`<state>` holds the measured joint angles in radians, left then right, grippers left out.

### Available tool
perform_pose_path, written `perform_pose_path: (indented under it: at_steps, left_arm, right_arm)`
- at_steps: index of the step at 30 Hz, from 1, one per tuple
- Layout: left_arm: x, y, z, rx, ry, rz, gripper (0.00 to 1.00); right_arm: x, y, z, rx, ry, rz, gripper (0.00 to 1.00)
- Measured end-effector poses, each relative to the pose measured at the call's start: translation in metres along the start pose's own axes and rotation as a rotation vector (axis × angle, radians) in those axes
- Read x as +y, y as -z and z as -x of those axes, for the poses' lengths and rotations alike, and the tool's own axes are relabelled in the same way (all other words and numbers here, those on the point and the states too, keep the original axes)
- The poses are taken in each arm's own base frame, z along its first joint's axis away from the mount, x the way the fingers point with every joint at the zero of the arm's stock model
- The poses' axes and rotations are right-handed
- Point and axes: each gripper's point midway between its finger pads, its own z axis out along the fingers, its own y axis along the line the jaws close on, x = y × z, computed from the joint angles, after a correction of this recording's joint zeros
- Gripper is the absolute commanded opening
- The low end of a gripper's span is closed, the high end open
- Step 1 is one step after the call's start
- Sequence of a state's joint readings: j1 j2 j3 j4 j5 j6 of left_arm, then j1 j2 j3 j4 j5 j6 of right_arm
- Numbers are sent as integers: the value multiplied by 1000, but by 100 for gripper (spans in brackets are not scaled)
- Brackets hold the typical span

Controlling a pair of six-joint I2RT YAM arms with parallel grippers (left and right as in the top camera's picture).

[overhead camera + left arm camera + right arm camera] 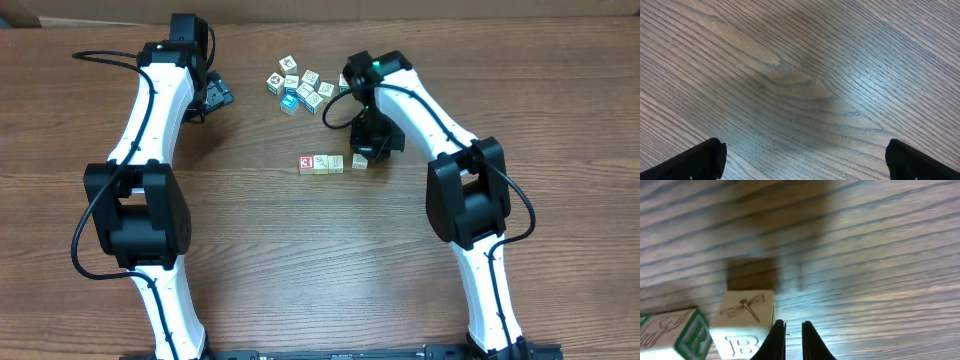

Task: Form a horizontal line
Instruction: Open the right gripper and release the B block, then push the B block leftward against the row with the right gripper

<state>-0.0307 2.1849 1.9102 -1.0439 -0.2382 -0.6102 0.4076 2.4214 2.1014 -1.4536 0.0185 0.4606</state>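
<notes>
A row of small cubes lies mid-table: a red-and-white cube [306, 163], two pale cubes [328, 163] touching it, and a fourth pale cube [359, 160] slightly off to the right. My right gripper [366, 148] is down just right of that fourth cube. In the right wrist view this cube [746, 321] shows a dragonfly and a letter B, beside a green-edged R cube [675, 336]. The right gripper [793, 342] is shut with nothing in it, its left finger against the B cube's side. My left gripper [805, 165] is open over bare wood, far left of the row [215, 97].
An irregular bunch of white, yellow and blue-edged cubes [302, 86] sits at the back of the table, just left of the right arm's wrist [375, 72]. The left arm [150, 130] runs along the table's left side.
</notes>
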Motion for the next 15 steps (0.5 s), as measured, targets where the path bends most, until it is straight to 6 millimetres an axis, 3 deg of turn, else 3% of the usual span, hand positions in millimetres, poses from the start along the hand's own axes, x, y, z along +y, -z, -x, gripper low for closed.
perform_pose_path:
  at_steps: [15]
  left_arm:
    - [0,0,0,0,0,0,100]
  right_arm:
    - [5,0,0,-3,50,14,9]
